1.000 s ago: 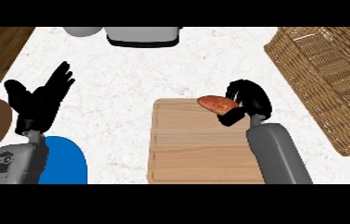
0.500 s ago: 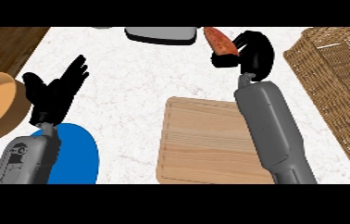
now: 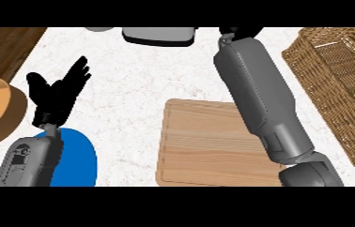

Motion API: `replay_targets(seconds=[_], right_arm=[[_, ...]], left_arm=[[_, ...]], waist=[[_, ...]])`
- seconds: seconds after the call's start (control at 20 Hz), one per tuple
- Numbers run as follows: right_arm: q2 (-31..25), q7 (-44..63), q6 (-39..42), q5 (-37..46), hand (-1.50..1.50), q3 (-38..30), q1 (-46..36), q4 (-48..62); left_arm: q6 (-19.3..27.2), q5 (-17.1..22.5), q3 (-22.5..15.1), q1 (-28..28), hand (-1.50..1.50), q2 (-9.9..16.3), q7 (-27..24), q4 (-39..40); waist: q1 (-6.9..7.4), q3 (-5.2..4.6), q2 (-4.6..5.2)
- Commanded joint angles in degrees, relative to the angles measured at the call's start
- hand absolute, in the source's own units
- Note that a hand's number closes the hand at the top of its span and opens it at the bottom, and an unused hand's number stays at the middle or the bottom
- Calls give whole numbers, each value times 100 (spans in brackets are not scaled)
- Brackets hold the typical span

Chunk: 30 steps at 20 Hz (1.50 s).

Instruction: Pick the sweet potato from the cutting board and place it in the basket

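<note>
The wooden cutting board lies bare at the lower centre; no sweet potato shows anywhere in the head view. My right forearm stretches from the lower right up across the board's right edge. Only a sliver of my right hand shows at the picture's top, so whatever it holds is hidden. The wicker basket stands at the right edge, to the right of that forearm. My left hand rests open at the left, fingers up, holding nothing.
A blue plate sits under my left forearm at the lower left. A grey container stands at the top centre. At the left edge are a tan rounded object and a dark wooden surface.
My right hand lifted the sweet potato off the board and carried it up and away; hand and potato have now mostly left the top of the view. The left hand stayed open.
</note>
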Motion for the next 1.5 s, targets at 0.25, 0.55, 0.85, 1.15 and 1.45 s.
replay_targets(seconds=[0.25,0.55,0.85,1.15,1.45], right_arm=[[-496,1160,-194,1005,150,-544,-1520,1406],[-1122,1284,-169,1408,150,-814,-1946,1943],[-1751,1277,-52,1723,150,-971,-1797,2475],[-2012,1495,-83,1953,150,-1082,-1722,2596],[-2170,1271,-42,1860,150,-1312,-1585,2544]], left_arm=[[16,12,143,62,0,84,-5,76],[-58,142,159,179,0,56,84,-151],[-86,99,215,121,0,182,81,-117],[45,-56,250,127,0,153,-134,134],[-26,71,311,313,0,153,-19,-83]], waist=[[-178,5,-6],[-130,7,-4],[-216,10,-2],[-330,12,-27],[-358,15,-70]])
